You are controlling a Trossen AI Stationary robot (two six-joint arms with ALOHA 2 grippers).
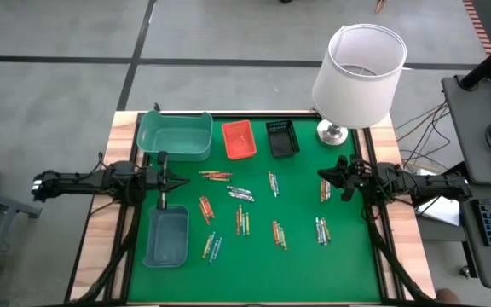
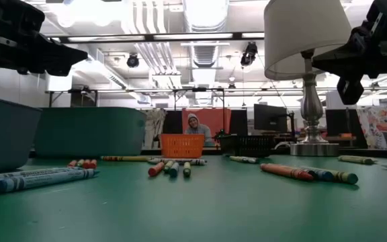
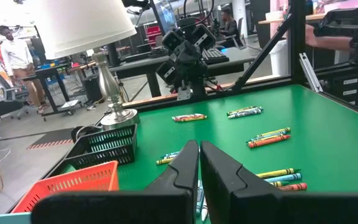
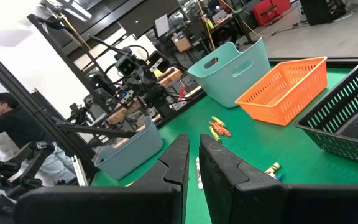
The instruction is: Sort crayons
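Hovering before sorting: crayons (image 1: 239,194) lying scattered, unsorted, on green surface (image 1: 305,264).
Left gripper (image 1: 180,180) shut empty, right gripper (image 1: 322,176) nearly closed, holding nothing; next, opening and descending on one crayon.

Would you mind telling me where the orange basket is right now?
In the high view, the orange basket sits at the far edge of the green mat, between the larger teal bin on its left and the black basket on its right, near the lamp.

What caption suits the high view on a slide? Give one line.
Crayons lie scattered on the green mat while both arms wait at its sides, trays lined along the far edge.
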